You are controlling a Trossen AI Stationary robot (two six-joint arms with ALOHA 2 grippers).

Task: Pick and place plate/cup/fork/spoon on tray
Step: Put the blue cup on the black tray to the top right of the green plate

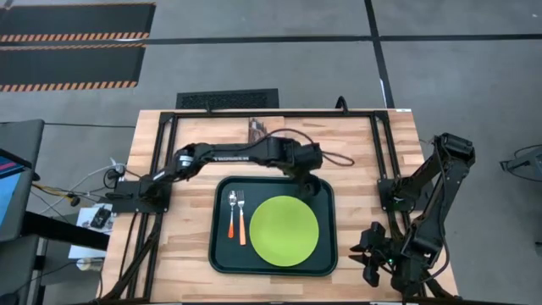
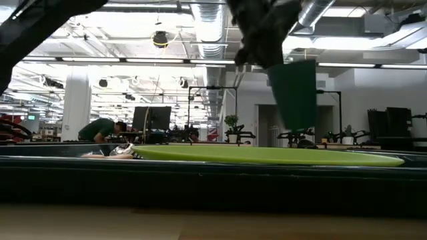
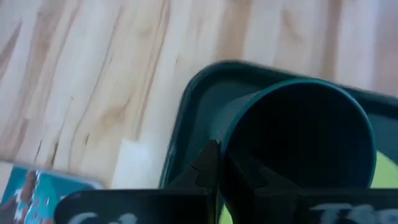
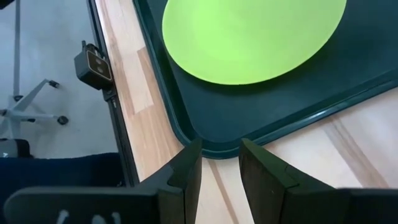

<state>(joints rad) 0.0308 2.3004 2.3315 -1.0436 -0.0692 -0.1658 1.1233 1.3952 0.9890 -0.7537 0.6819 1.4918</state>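
Observation:
The dark green tray [image 1: 222, 254] lies in the middle of the table. The lime-green plate [image 1: 284, 230] lies flat in its right half. The spoon [image 1: 231, 216] and the fork [image 1: 241, 219] lie side by side in its left part. My left gripper [image 1: 309, 174] is shut on the dark teal cup [image 2: 293, 93] above the tray's far right corner [image 3: 199, 87]. My right gripper [image 4: 221, 165] is open and empty, well above the table by the tray's near right corner [image 4: 205, 146]. My left gripper holds the cup by its wall at the rim [image 3: 227, 140], coming from above. One finger [image 3: 208, 168] shows outside the wall; the other is lost in the dark inside. The cup hangs below the gripper, slightly tilted, clear of the tray and plate.
A flat teal printed thing [image 3: 37, 186] lies on the wood beyond the tray's far side. A black frame [image 1: 381, 152] runs along the table's sides. Bare wood [image 1: 182, 254] lies left and right of the tray. A person [image 2: 100, 130] bends over far off in the room.

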